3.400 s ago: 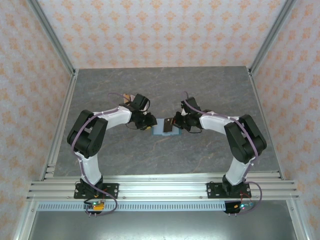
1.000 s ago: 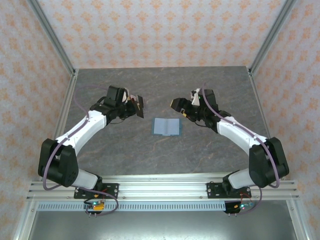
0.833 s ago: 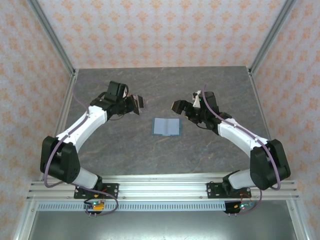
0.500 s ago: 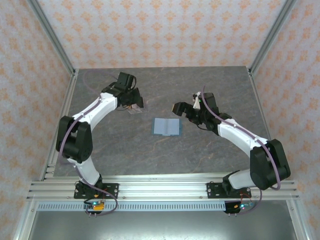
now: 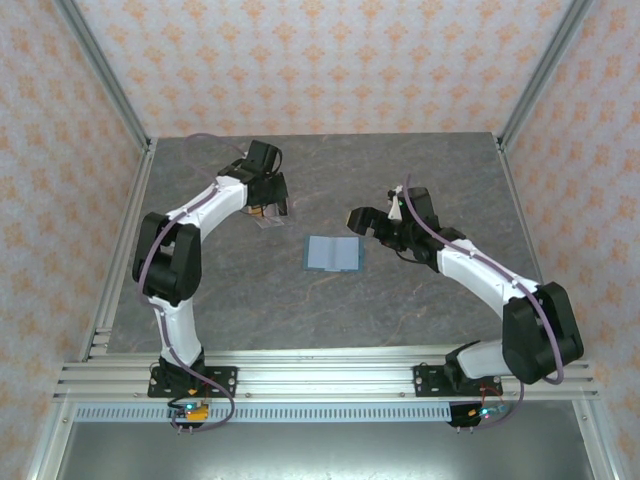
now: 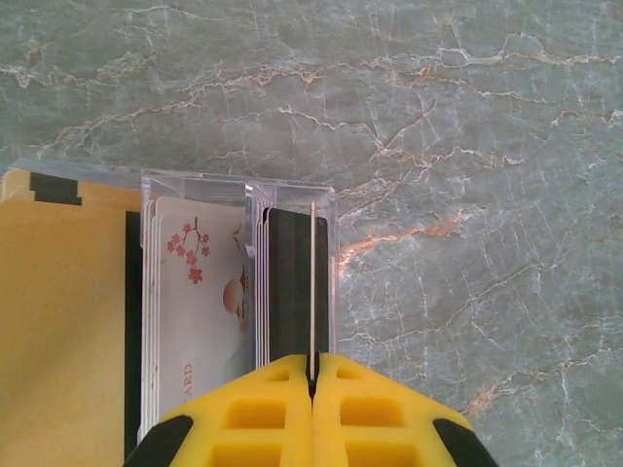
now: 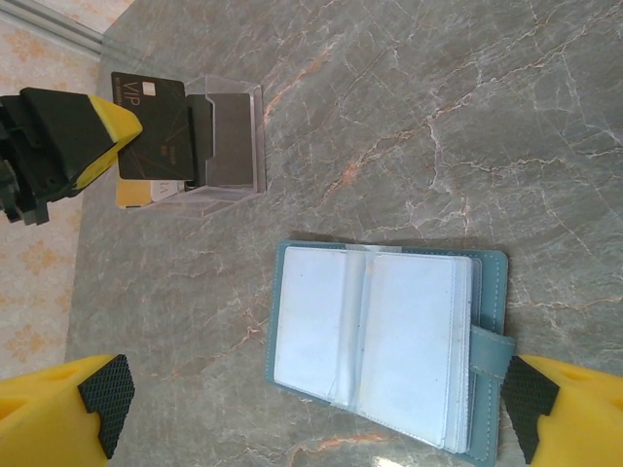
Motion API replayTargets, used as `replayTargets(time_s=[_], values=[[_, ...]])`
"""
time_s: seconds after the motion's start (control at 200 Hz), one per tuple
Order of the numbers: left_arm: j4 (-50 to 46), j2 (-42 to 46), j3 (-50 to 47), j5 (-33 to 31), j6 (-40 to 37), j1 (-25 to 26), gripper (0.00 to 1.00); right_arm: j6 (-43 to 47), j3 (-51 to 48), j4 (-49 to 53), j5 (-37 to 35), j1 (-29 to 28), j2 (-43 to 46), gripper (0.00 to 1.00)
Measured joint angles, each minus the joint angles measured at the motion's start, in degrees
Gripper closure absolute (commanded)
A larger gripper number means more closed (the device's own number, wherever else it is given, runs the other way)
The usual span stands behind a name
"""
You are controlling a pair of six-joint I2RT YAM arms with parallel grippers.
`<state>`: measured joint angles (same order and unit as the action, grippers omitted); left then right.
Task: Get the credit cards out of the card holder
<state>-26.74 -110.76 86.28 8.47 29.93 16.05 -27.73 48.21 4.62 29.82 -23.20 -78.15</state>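
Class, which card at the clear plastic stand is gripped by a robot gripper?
The black rectangular VIP card, pinched in the shut left gripper; the white blossom-printed card stands free in the clear plastic stand.

The table [image 5: 420, 170] lies bare all round the wallet [image 5: 333, 253]: near side, far side, and a strip between it and the clear stand [image 5: 266, 213] to its far left. From above, the stand is blocked by the left gripper [image 6: 312, 365], clamped on a black card [image 7: 151, 126] held edge-on over it. Cards [image 6: 200, 292] crowd its slots. The right gripper [image 5: 362, 219], jaws spread wide, hangs just off the wallet's far right corner. The left arm [image 5: 200, 210] spans the left side, the right arm [image 5: 480, 275] the right. Walls [image 5: 320, 60] and posts [image 5: 104, 70] close three sides.
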Motion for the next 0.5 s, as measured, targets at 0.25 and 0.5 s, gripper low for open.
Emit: replayTargets(time_s=[0.25, 0.5], values=[[-0.1, -2.6, 0.0, 0.0, 0.0, 0.0, 1.0, 0.0, 0.0, 0.6, -0.1, 0.0, 0.0, 0.0], [-1.2, -3.0, 1.8, 0.2, -1.2, 0.0, 0.67, 0.0, 0.0, 1.6, -0.3, 0.0, 0.0, 0.0]])
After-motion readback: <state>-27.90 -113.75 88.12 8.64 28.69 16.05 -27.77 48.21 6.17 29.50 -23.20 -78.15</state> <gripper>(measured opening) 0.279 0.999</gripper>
